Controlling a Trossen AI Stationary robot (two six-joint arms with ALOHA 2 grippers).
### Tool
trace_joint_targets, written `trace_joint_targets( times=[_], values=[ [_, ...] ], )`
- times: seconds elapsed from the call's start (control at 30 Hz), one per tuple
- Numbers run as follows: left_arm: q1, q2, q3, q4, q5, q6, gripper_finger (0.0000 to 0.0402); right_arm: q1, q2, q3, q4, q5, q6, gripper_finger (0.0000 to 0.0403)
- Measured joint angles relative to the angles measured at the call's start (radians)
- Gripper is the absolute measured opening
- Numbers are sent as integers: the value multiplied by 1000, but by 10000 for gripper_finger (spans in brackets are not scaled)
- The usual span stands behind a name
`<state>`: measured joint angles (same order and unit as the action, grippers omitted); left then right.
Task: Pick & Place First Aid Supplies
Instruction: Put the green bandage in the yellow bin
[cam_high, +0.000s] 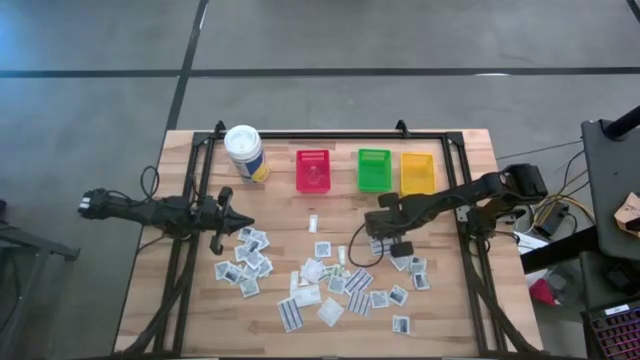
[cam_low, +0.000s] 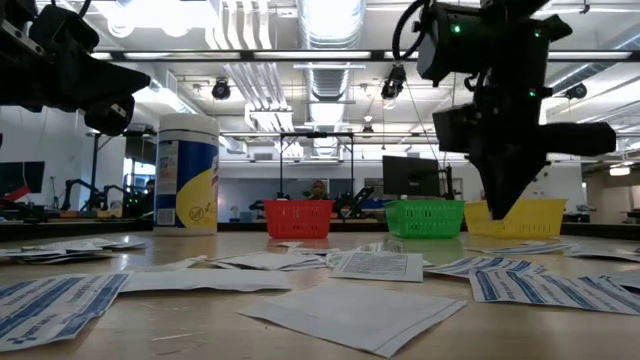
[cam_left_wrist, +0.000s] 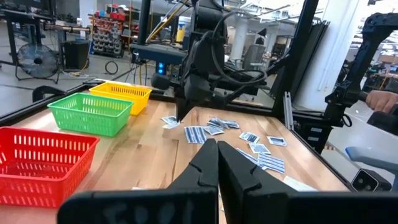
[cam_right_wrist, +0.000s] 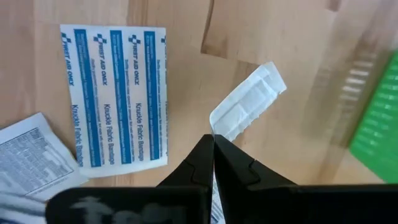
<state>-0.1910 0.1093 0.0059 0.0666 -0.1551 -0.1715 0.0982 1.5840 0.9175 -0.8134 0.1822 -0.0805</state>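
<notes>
Wooden table (cam_high: 190, 300) strewn with white packets (cam_high: 330, 285); workshop behind.

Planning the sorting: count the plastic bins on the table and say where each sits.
3, in a row along the table's far edge: red bin nearest the canister, green bin in the middle, yellow bin beside it. None looks hidden.

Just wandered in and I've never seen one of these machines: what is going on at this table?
Two dark robot arms work over a wooden table strewn with small flat white paper packets. The right gripper has shut on a narrow white strip packet and holds it above the wood. The left gripper hangs shut at the table's left side, holding nothing. The red plastic bin, green plastic bin and yellow plastic bin wait along the far edge.
</notes>
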Motion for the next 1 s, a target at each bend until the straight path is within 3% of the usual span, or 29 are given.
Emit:
trace_joint_targets(
  times=[0.23,0.57,0.77,1.0],
  values=[
    [0,0,0,0,0,-2,0,0,-82,23,-27,12,4,8],
    [0,2,0,0,-13,-1,0,-37,-295,17,-99,260,218,8],
    [0,6,0,0,-19,-1,0,-139,-397,13,-131,365,345,8],
    [0,6,0,0,-19,0,0,-330,-432,-2,-134,371,394,8]
  ],
)
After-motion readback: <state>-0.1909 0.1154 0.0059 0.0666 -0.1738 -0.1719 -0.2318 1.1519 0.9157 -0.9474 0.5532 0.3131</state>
